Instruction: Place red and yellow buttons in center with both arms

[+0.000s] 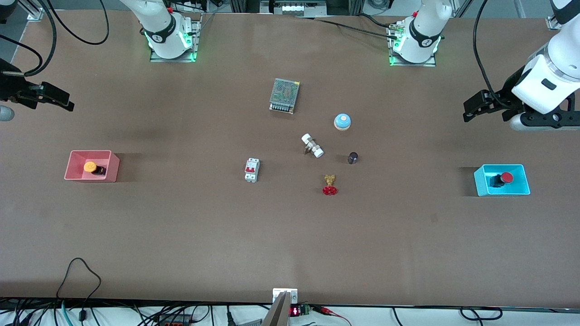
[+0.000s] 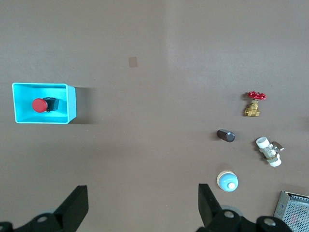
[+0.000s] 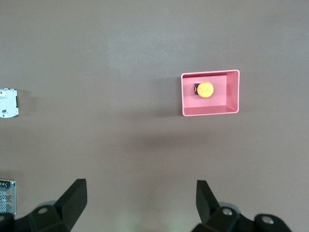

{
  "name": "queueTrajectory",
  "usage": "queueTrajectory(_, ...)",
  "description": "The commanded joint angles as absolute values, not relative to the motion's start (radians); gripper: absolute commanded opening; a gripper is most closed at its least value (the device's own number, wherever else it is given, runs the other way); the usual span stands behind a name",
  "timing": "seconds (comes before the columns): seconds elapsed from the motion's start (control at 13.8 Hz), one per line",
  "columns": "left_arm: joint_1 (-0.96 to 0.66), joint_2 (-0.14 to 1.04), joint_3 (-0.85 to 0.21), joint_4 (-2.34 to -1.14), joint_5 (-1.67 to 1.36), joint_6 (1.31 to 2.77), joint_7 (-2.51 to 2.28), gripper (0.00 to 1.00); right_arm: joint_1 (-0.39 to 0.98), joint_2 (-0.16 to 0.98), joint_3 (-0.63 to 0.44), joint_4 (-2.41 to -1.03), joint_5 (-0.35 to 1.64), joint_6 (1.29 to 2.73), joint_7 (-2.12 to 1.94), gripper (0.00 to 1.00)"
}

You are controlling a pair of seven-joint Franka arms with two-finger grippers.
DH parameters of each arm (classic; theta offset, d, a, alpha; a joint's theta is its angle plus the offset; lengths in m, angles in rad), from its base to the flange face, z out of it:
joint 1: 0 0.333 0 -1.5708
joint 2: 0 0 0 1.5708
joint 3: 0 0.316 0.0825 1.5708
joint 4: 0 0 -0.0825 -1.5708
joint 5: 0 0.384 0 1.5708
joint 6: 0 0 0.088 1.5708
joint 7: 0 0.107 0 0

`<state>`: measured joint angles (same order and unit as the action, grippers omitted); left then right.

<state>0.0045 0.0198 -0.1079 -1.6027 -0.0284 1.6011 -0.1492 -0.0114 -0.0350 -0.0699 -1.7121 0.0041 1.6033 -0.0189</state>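
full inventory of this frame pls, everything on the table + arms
yellow button: 1, yellow-orange cap, in the pink bin
pink bin: 1, pink, right arm's end of the table
red button: 1, red cap, in the blue bin
blue bin: 1, cyan, left arm's end
power supply: 1, grey mesh, mid-table toward the bases
bell: 1, blue dome
pipe fitting: 1, white and metal
dark knob: 1, black
valve: 1, brass, red handwheel
circuit breaker: 1, white and red
left gripper: 1, black, open, over bare table by the blue bin
right gripper: 1, black, open, over bare table by the pink bin
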Motion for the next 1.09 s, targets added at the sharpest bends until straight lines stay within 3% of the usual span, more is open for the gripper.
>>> queueTrajectory(0.0,0.017,0.018,-0.118,-1.589,-0.025,1.588,-0.127,1.0,-0.015,-0.049,-0.064,-1.721,-0.003,1.615,-0.029,1.0)
queueTrajectory(0.8,0.015,0.018,-0.118,-1.588,-0.025,1.588,-0.129,1.0,-0.018,0.0,-0.064,-1.723,0.005,1.626,-0.026,1.0)
queueTrajectory(1.02,0.015,0.018,-0.12,-1.588,-0.025,1.588,-0.129,1.0,-0.017,0.057,-0.066,-1.724,-0.003,1.69,-0.015,1.0)
